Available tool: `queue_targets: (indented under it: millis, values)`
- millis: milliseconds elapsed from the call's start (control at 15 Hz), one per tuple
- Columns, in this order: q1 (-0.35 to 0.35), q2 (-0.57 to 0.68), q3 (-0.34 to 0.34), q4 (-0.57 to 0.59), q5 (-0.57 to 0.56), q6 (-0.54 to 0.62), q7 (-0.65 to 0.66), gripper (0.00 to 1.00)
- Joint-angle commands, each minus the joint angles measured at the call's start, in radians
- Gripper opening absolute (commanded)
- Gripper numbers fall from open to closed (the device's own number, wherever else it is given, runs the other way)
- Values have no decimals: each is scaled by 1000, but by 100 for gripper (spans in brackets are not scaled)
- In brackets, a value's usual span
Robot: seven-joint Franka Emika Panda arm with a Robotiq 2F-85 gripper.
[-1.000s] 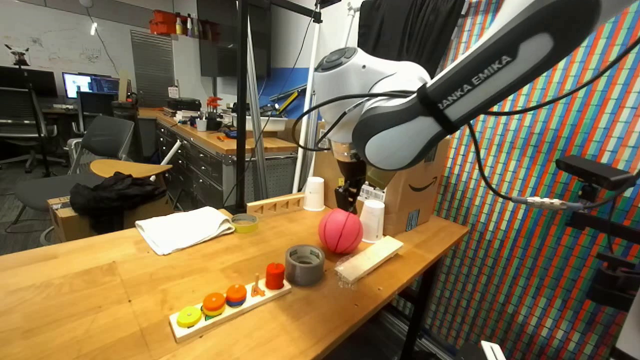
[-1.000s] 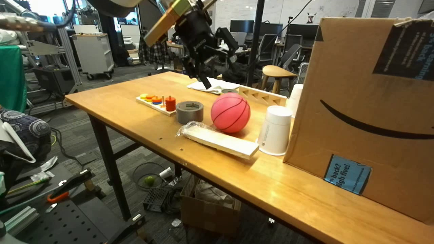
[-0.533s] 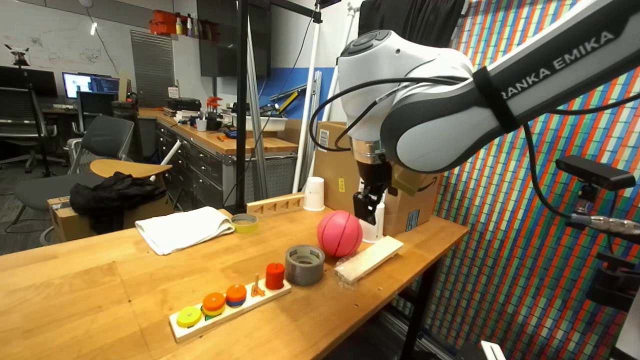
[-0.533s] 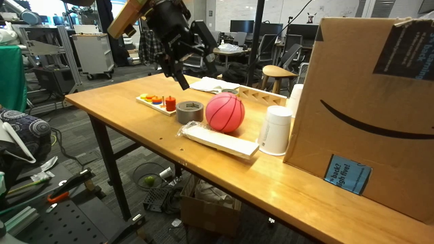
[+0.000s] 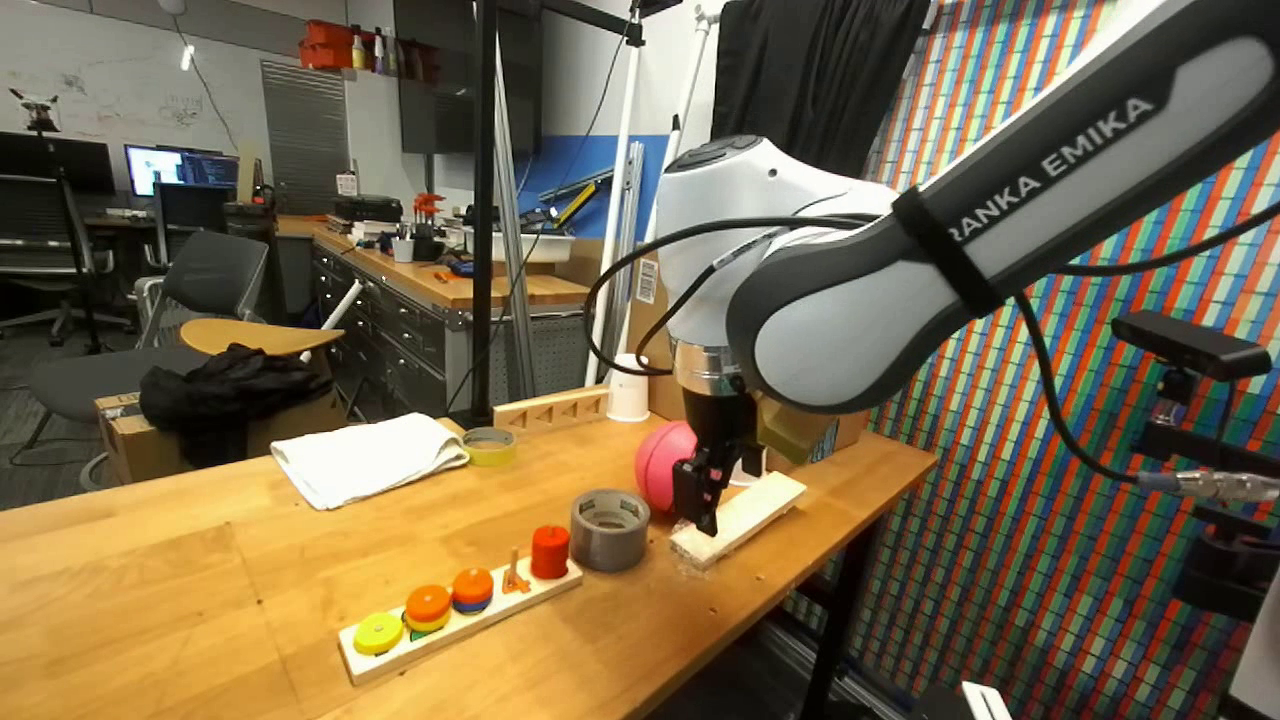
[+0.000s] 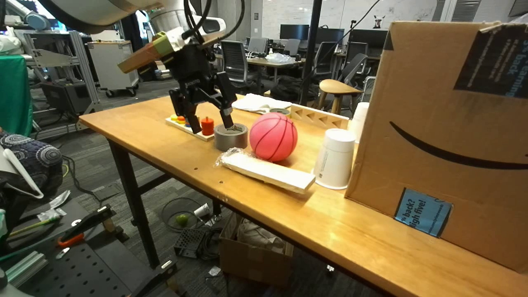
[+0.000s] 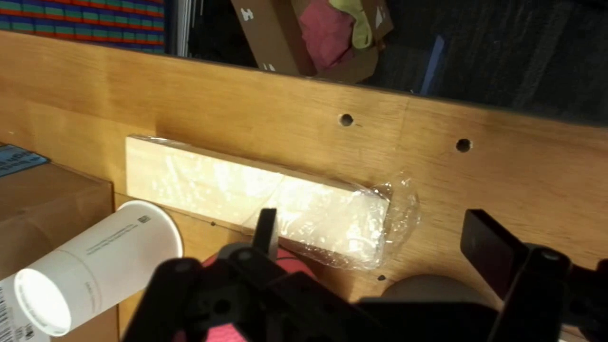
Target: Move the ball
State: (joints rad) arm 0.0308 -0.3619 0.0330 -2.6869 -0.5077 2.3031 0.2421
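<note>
The pinkish-red ball (image 5: 657, 468) rests on the wooden table, partly hidden behind the gripper in that exterior view. It shows whole in an exterior view (image 6: 273, 137), beside the grey tape roll (image 6: 231, 138); I cannot tell whether they touch. My gripper (image 6: 211, 127) is open and empty. There its fingers appear to the left of the ball, in front of or above the tape roll. In the wrist view the open fingers (image 7: 373, 223) are wide apart. Only parts of the ball (image 7: 292, 263) show there, behind the left finger and linkage.
A plastic-wrapped wooden block (image 6: 268, 171) lies in front of the ball. White cups (image 6: 336, 159) and a large cardboard box (image 6: 433, 123) stand at its right. A ring stacker (image 5: 460, 615), white cloth (image 5: 370, 460), yellow tape roll (image 5: 489, 447) and notched wooden strip (image 5: 550, 410) are also on the table.
The gripper has moved away from above the ball, then lowered beside it. The ball has shifted slightly toward the grey tape roll. The gripper stays open.
</note>
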Motion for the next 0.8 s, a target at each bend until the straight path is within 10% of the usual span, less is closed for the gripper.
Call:
queue_targets:
  millis: [0, 733]
  values:
    - [-3, 83, 0, 44, 101, 50, -92, 100]
    - [-19, 339, -7, 251, 169, 31, -225, 100]
